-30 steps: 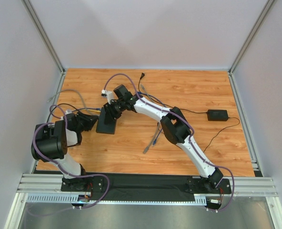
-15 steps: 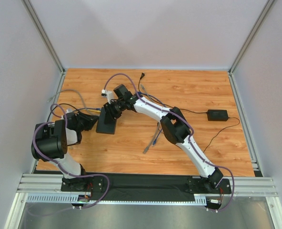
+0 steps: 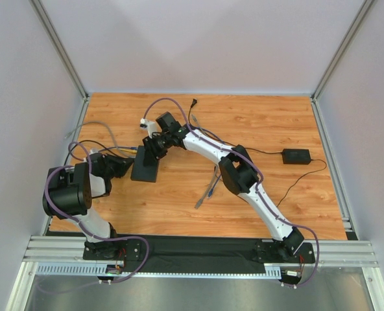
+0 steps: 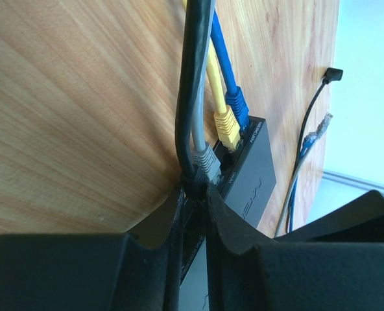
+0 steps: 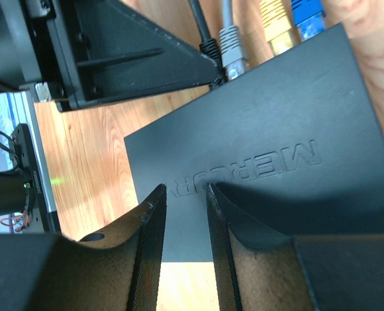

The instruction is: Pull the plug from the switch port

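I see a wooden tabletop [image 3: 257, 123] boxed in by pale walls [image 3: 198, 45]. The black switch [image 3: 144, 170] lies left of centre. My left gripper [image 4: 195, 194] pinches the black plug [image 4: 193, 178] at the switch port [image 5: 216, 81] on its left edge. My right gripper [image 5: 184, 194], jaws slightly parted, rests on the lid and grips nothing.

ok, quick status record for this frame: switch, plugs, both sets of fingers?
switch: flat black box, raised lettering on top
plugs in row along one edge: black plug, grey plug, yellow plug, blue plug
left fingers: closed on black plug at its port
right fingers: slightly apart, over switch top
task state: black plug not yet pulled
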Tool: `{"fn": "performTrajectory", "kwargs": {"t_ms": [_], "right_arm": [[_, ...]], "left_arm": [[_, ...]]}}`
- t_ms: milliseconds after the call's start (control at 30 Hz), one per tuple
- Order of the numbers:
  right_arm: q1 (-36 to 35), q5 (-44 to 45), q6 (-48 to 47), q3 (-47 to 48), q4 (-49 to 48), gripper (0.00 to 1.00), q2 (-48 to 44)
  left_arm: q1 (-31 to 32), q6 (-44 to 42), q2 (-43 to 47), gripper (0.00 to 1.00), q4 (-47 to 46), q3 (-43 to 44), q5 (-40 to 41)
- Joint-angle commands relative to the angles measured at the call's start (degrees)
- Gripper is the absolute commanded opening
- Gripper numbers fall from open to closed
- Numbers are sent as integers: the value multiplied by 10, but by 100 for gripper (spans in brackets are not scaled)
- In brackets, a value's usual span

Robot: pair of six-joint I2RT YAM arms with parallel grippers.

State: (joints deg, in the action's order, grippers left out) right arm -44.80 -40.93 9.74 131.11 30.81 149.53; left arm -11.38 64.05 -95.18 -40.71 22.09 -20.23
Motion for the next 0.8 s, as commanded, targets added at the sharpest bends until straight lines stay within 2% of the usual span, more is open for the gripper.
{"fn": "performTrajectory", "kwargs": {"t_ms": [0, 167, 400, 633, 767], "right_arm": [[6, 54, 9, 24, 50, 34, 50], [5, 77, 30, 56, 49, 33, 73], [6, 108, 87, 95, 51, 25, 112], [8, 125, 99, 76, 66, 24, 99], [14, 106, 119, 89, 66, 24, 109]], "left_arm": [[2, -18, -8, 0, 17, -19, 27], [2, -11, 2, 0, 5, -33, 29], [2, 13, 5, 0, 1, -49, 48], [-17, 63, -29, 0, -134, -85, 56], [-26, 99, -88, 0, -252, -102, 44]]}}
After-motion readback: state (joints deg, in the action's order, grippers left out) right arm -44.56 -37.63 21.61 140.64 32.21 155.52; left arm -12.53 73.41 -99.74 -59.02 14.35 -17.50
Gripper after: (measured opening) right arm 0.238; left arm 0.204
